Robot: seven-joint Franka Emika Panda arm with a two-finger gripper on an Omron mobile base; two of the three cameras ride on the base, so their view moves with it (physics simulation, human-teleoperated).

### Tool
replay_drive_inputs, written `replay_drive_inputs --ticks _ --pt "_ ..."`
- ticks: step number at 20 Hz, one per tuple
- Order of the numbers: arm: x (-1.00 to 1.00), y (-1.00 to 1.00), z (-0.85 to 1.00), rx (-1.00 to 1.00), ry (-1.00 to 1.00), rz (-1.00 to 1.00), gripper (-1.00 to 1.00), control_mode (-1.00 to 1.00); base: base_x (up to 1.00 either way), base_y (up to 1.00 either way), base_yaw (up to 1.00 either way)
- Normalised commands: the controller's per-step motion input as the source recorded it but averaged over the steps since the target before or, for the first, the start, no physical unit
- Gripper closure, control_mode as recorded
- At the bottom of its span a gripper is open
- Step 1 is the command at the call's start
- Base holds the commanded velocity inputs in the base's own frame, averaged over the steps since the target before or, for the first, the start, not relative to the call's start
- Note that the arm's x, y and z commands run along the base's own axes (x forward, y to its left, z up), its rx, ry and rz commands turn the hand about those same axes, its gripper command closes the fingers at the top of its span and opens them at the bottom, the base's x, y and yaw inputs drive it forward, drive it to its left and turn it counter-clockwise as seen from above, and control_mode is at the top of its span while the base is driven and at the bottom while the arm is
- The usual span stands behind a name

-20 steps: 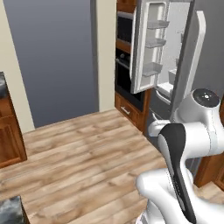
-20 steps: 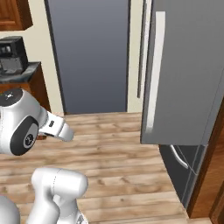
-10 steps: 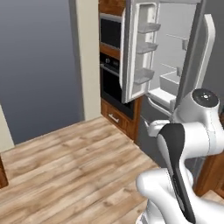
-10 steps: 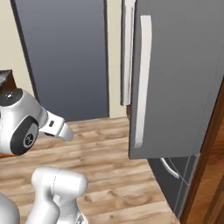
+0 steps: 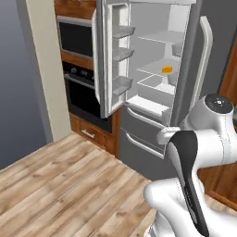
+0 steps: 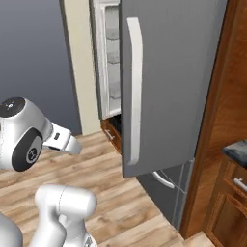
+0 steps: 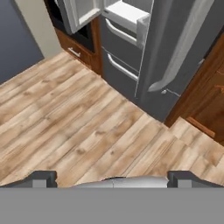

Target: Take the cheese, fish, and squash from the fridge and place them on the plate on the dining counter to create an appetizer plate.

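Cheese (image 5: 167,69) is sitting on a shelf inside the open fridge (image 5: 152,78), gripper (image 7: 112,177) fingers spread wide and holding nothing, approach step likely underway, next needing a reach in.

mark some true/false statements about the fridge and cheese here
1. The fridge has both upper doors open. True.
2. The cheese lies on the floor. False: it sits on a shelf inside the fridge.
3. The gripper holds the cheese. False: its fingertips are apart with nothing between them.
4. A built-in oven stands beside the fridge. True.
5. The floor is tiled white. False: it is wood plank.
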Motion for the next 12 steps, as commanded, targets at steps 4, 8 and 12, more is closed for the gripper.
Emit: replay_drive_inputs --ticks 4,8,12 --pt "0.00 0.00 0.00 0.00 0.00 0.00 -1.00 1.00 0.44 0.72 -0.49" --pt "0.00 0.00 0.00 0.00 0.00 0.00 -1.00 1.00 0.28 0.99 -0.46" --pt "0.00 0.00 0.00 0.00 0.00 0.00 -1.00 1.00 0.10 0.75 -0.50"
